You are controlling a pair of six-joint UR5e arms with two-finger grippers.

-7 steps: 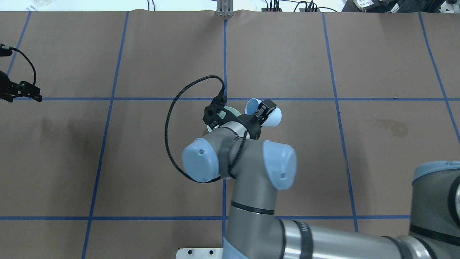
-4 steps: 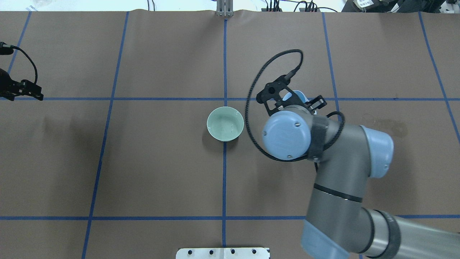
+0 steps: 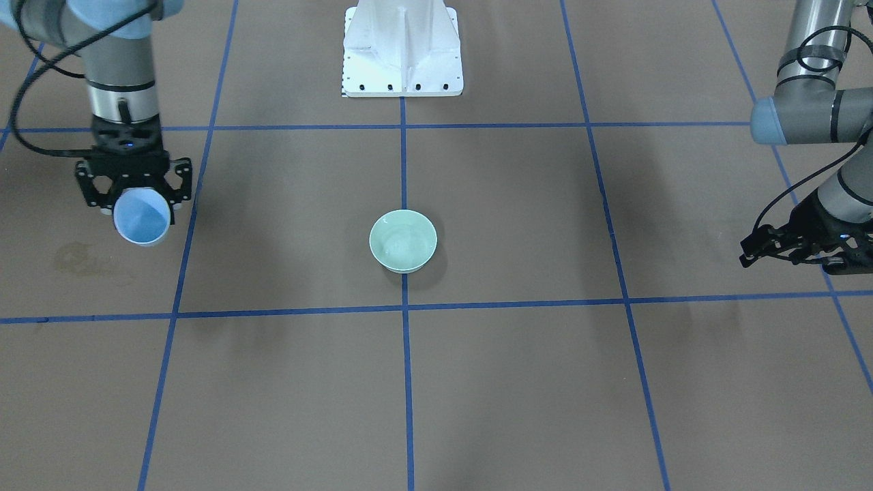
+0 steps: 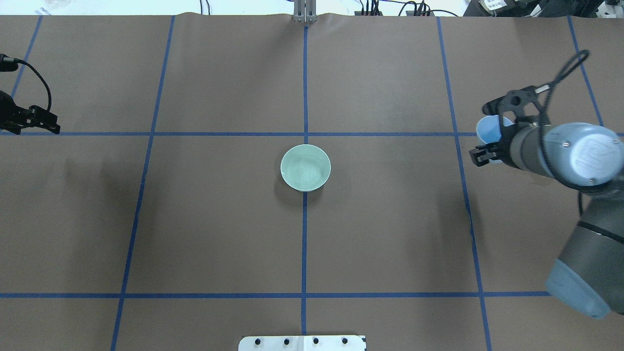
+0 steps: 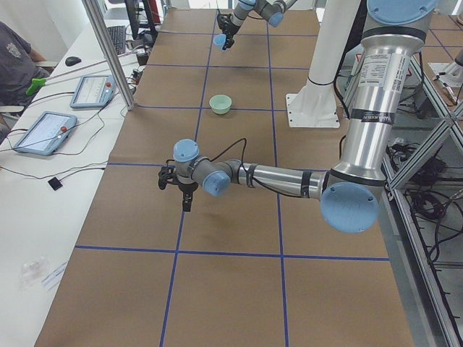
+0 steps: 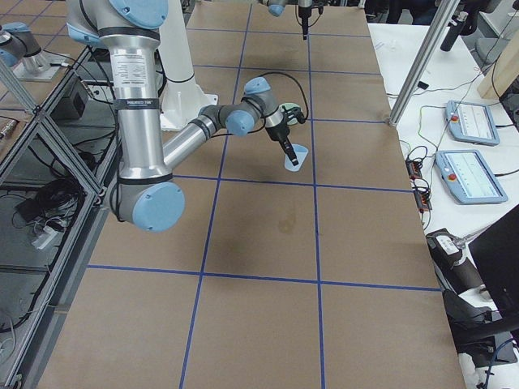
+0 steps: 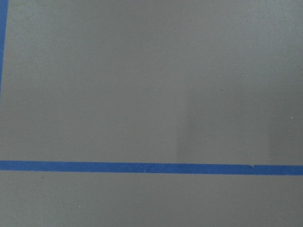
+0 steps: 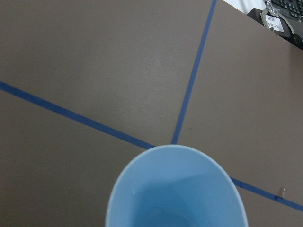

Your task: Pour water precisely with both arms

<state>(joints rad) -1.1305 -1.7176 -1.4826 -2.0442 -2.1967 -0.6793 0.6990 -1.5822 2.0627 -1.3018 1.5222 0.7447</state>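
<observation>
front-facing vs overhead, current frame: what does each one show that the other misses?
Front-facing only: the upright column of the white pedestal, and a look straight into the mouth of the light blue cup. Overhead only: the metal post and cables at the far table edge. Both: the pale green bowl on the centre tape line, the cup held in the right gripper off to one side, and the left gripper far out on the other side.
</observation>
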